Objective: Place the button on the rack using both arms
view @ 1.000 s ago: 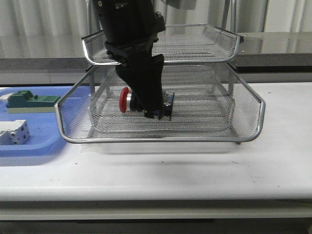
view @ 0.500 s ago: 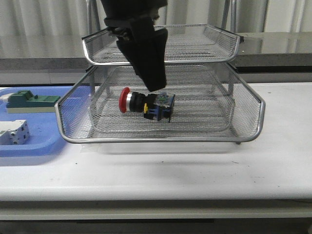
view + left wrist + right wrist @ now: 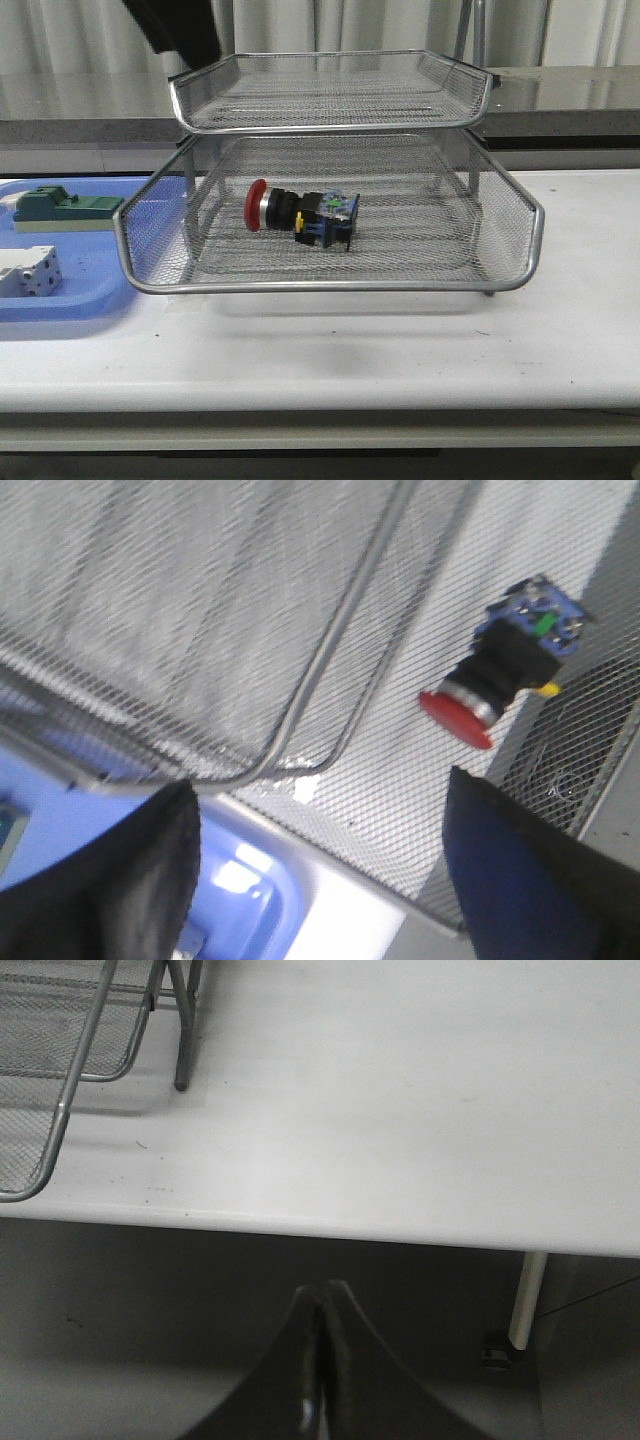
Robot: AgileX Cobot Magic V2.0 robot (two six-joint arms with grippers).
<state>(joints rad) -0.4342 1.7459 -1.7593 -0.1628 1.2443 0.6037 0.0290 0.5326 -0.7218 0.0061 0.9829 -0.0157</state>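
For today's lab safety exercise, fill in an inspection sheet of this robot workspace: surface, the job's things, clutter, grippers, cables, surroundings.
Surface: white table, a few faint marks.
Job's things: button lies on its side in the pulled-out middle tray of the rack, red cap toward the blue tray; nothing grips it.
Clutter: blue tray beside the rack holds a green block and a white terminal block.
Grippers: left gripper open, empty, above the rack's corner; right gripper shut, empty, off the table's edge.
Cables: a thin dark one below the table edge, by the leg.
Surroundings: pale curtain and a grey ledge behind.
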